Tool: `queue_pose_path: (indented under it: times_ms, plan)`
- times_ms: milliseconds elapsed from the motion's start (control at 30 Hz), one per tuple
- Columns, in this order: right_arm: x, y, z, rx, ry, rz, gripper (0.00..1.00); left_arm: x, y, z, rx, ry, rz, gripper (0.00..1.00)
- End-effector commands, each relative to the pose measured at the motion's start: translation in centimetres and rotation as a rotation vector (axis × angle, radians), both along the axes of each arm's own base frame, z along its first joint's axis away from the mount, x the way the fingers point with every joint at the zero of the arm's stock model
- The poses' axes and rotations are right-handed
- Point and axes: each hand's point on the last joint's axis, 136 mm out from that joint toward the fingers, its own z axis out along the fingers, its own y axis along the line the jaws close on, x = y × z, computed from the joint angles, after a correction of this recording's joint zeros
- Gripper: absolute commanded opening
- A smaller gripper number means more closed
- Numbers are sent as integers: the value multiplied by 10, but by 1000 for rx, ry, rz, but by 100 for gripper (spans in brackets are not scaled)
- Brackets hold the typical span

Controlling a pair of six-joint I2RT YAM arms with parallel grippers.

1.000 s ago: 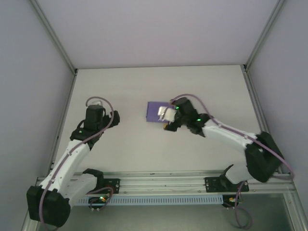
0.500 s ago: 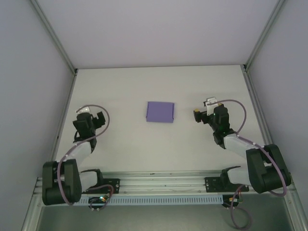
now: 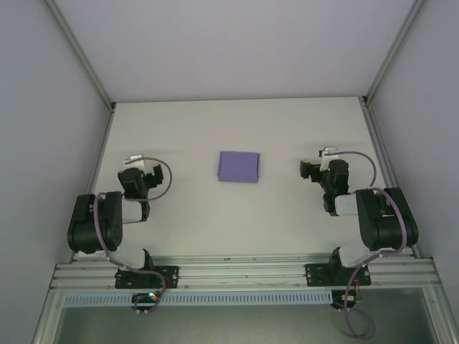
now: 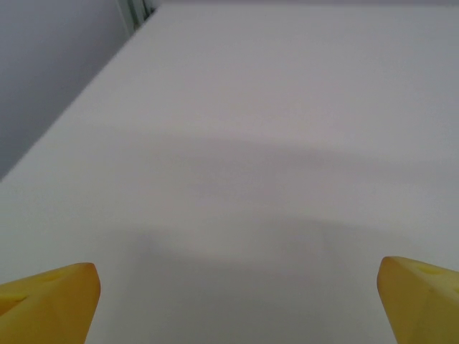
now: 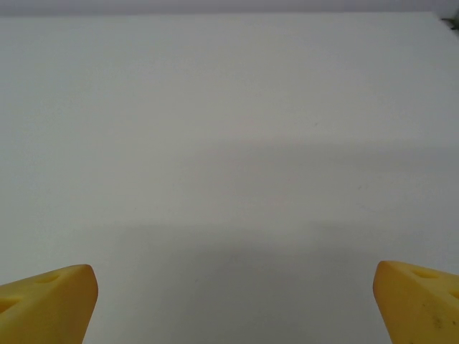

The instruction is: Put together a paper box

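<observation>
While both arms sit folded back over own bases, left gripper (image 3: 141, 172) and right gripper (image 3: 315, 168) hang low over table (image 3: 215, 129), yellow fingertips (image 4: 50, 304) spread wide, nothing between. Purple paper box (image 3: 239, 166) lies flat, closed, mid-table, well apart from both. Second ago right gripper was at box; since then both arms retracted, box unmoved.

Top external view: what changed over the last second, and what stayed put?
The right gripper, which was over the right edge of the paper box, pulled away to the right and folded back toward its base. The left gripper also drew back toward its base. Both now have their jaws open and hold nothing. The paper box lies flat and closed on the table, in the same spot.
</observation>
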Motion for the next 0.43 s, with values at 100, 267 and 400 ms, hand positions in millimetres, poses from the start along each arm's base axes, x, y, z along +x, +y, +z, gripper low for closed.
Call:
queue_pose_path:
  times_ms: [100,267,400]
  plan:
    - [10,13,20,40,-67,44,100,10,-1,18,56,-61,13,100]
    - [10,14,18,38,-59,53,100,10,-3,18,61,-55,5,100]
    - [10,12,18,35,-58,39,100,11,-3,18,62,-58,5,100]
